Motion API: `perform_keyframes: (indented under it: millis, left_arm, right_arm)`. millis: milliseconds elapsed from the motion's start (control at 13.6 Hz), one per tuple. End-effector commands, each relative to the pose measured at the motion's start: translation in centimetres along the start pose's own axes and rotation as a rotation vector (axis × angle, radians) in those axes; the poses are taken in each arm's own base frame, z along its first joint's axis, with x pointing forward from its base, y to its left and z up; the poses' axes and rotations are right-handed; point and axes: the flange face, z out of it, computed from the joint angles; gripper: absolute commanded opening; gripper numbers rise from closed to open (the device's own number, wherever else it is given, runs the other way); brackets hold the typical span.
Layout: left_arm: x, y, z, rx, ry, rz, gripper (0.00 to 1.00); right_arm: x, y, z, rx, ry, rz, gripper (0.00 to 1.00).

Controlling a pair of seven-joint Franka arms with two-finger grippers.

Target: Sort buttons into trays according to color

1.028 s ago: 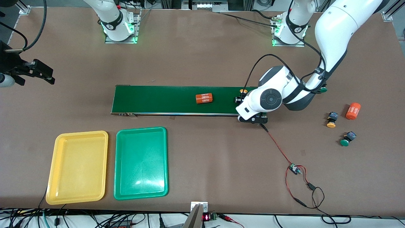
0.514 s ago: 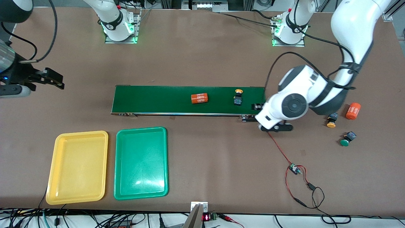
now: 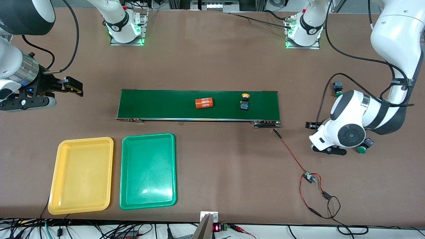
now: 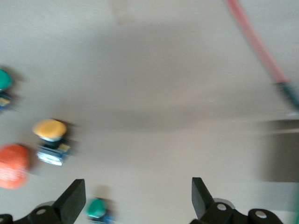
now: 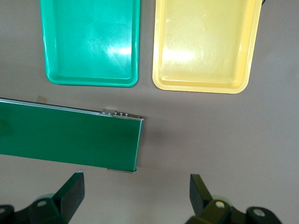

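**Buttons on the belt and by the left arm, both claws spread**

Worktop (image 3: 212,59), brown, fills the front view. Across the middle of the frame lies the long dark green conveyor belt (image 3: 166,104). In the lower part of the frame, toward the right arm's end, the yellow tray (image 3: 81,176) and the green tray (image 3: 147,172) sit side by side, the yellow one nearer that end.

The left claw (image 4: 136,186) hangs spread over bare worktop between the belt's end and a cluster of small parts, pinching nothing. The right claw (image 5: 135,182) hangs spread and holding nothing over the worktop off the belt's other end; its wrist view takes in that end and both trays.

On the belt lie an orange cylinder (image 3: 204,103) and, nearer the left arm's end, a yellow button (image 3: 245,101). A green button (image 3: 337,88) sits on the worktop beside the left arm, and a second green button (image 3: 363,147) peeks from under its wrist. The left wrist view also shows a second yellow button (image 4: 50,135) just beside a second orange cylinder (image 4: 13,165). A red wire (image 3: 292,156) runs from the belt's end to a small circuit board (image 3: 308,177).
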Motion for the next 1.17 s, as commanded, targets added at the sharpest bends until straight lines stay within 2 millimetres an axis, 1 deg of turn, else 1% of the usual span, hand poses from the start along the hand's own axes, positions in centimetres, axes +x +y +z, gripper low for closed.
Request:
perform_keyframes:
  millis: [0, 73, 147, 294, 440, 514, 587, 734, 808, 881, 954, 1028, 1101]
  left_arm:
    - [1.3, -3.6, 0.6, 0.188, 0.065, 0.155, 1.00]
    - [1.6, -5.1, 1.7, 0.217, 0.056, 0.192, 1.00]
    - [1.8, -6.1, 2.1, 0.229, 0.061, 0.219, 1.00]
    - [1.6, -10.2, 3.7, 0.224, 0.060, 0.262, 1.00]
    - [1.0, -15.3, 5.2, 0.199, 0.101, 0.327, 1.00]
    - [1.0, -16.9, 6.5, 0.184, 0.108, 0.362, 1.00]
    - [1.2, -17.9, 7.6, 0.169, 0.139, 0.394, 1.00]
    - [1.7, -18.8, 8.6, 0.155, 0.200, 0.433, 1.00]
    - [1.7, -19.2, 9.2, 0.144, 0.201, 0.441, 1.00]
    - [1.6, -20.1, 10.8, 0.099, 0.206, 0.441, 1.00]
    - [1.9, -20.4, 11.4, 0.050, 0.252, 0.456, 1.00]
    - [2.2, -20.3, 11.5, 0.020, 0.298, 0.498, 1.00]
    - [2.3, -20.3, 12.1, 0.001, 0.309, 0.526, 1.00]
  right_arm:
    - [-0.3, -0.2, -0.3, 0.003, -0.001, 0.009, 1.00]
    - [-0.3, -0.2, -0.5, 0.003, 0.003, 0.009, 1.00]
    - [-0.4, -0.1, -0.9, 0.002, 0.008, 0.009, 1.00]
    - [-0.5, 0.3, -0.9, 0.002, 0.008, 0.018, 1.00]
    - [-0.5, 0.9, -0.9, 0.008, 0.009, 0.043, 1.00]
    - [-0.4, 1.0, -0.9, 0.009, 0.012, 0.078, 1.00]
    - [-0.5, 1.2, -1.1, 0.009, 0.016, 0.096, 1.00]
    - [-0.6, 1.6, -1.2, 0.009, 0.018, 0.104, 1.00]
    - [-0.7, 1.9, -1.5, 0.009, 0.022, 0.110, 1.00]
    - [-0.7, 2.0, -1.5, 0.009, 0.022, 0.112, 1.00]
    - [-0.7, 2.0, -1.5, 0.013, 0.021, 0.113, 1.00]
    - [-0.8, 2.3, -1.6, 0.026, 0.021, 0.120, 1.00]
    - [-0.9, 2.7, -1.7, 0.025, 0.022, 0.115, 1.00]
